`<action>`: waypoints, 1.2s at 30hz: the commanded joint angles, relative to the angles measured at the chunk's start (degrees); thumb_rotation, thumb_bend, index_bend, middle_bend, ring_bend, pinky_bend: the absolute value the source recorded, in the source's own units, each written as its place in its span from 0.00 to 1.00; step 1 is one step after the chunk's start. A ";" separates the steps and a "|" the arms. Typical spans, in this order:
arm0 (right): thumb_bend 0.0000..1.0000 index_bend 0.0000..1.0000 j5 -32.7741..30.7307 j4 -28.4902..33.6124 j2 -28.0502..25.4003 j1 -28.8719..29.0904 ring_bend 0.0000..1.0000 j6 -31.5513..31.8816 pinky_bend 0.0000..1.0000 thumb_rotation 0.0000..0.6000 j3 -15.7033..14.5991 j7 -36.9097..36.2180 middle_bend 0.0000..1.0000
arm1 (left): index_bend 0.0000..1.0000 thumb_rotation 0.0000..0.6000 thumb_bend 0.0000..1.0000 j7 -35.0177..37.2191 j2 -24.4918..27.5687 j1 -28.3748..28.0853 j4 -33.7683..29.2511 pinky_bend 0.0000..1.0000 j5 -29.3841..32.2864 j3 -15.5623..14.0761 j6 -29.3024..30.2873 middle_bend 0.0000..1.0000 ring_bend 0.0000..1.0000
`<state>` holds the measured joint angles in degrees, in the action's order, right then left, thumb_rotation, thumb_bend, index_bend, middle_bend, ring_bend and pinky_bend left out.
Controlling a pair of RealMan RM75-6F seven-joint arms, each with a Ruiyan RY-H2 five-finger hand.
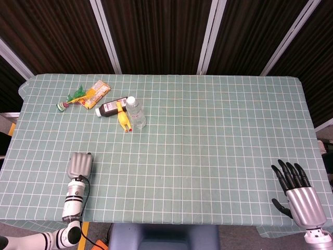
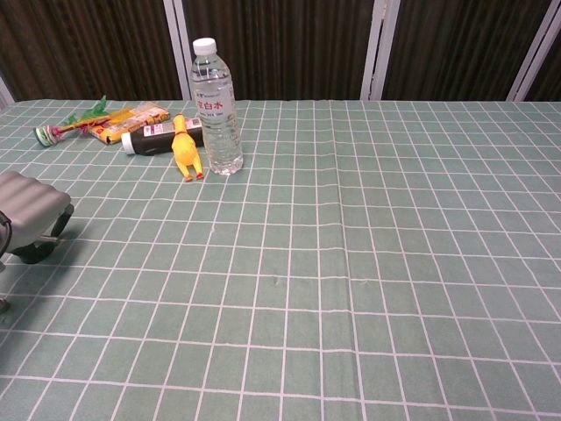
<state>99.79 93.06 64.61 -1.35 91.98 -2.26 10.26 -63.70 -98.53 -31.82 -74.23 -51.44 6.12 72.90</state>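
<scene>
Your left hand (image 1: 80, 164) rests curled and empty on the green checked worktop (image 1: 208, 135), well short of the clear plastic water bottle (image 2: 216, 107) beside the yellow rubber chicken (image 2: 185, 147), right hand (image 1: 296, 187) spread and idle, so a forward reach looks due.

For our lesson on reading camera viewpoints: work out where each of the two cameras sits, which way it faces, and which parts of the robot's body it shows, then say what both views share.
Head view: high above the near edge, looking steeply down on the green checked tablecloth; shows the left hand, fingers curled under, on its forearm, and the right hand, fingers spread.
Chest view: well above the table, facing down at a slant across to the dark slatted wall; shows only the left hand.
Shared: left hand, clear plastic water bottle, yellow rubber chicken, dark brown bottle lying flat.
</scene>
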 commanded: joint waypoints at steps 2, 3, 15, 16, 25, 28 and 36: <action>0.28 0.00 -0.02 0.03 0.06 0.01 0.00 -0.05 0.00 1.00 -0.01 0.11 0.00 | 0.54 1.00 0.41 0.48 0.00 0.04 0.21 1.00 -0.27 -0.16 -0.22 1.00 1.00; 0.28 0.00 -0.03 0.03 0.06 0.01 0.00 -0.05 0.00 1.00 0.01 0.13 0.00 | 0.54 1.00 0.41 0.48 0.02 0.04 0.17 1.00 -0.24 -0.19 -0.29 1.00 1.00; 0.28 0.00 -0.04 0.01 0.15 0.03 0.00 -0.16 0.00 1.00 -0.01 0.37 0.00 | 0.56 1.00 0.41 4.36 1.45 0.24 -1.79 1.00 -3.48 -0.52 -0.13 1.00 1.00; 0.28 0.00 -0.01 0.02 0.16 0.01 0.00 -0.11 0.00 1.00 -0.02 0.37 0.00 | 0.56 1.00 0.41 4.84 1.74 0.35 -2.22 1.00 -3.83 -0.53 0.02 1.00 1.00; 0.28 0.00 -0.01 0.03 0.28 0.11 0.00 -0.47 0.00 1.00 -0.12 0.67 0.00 | 0.56 1.00 0.41 12.52 4.81 1.52 -6.07 1.00 -6.29 0.01 -0.39 1.00 1.00; 0.28 0.00 -0.25 0.17 0.32 0.16 0.00 -0.70 0.00 1.00 -0.08 0.81 0.00 | 0.57 1.00 0.39 17.21 5.55 2.06 -6.49 1.00 -8.07 0.24 -0.54 1.00 1.00; 0.28 0.00 -0.19 0.25 0.28 0.14 0.00 -0.65 0.00 1.00 -0.12 0.87 0.00 | 0.60 1.00 0.38 34.83 6.03 4.80 -4.52 1.00 -12.26 1.63 -0.20 1.00 1.00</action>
<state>99.60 93.30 64.89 -1.21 91.34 -2.38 11.13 -34.78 -92.79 -28.47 -79.89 -61.74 7.06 72.58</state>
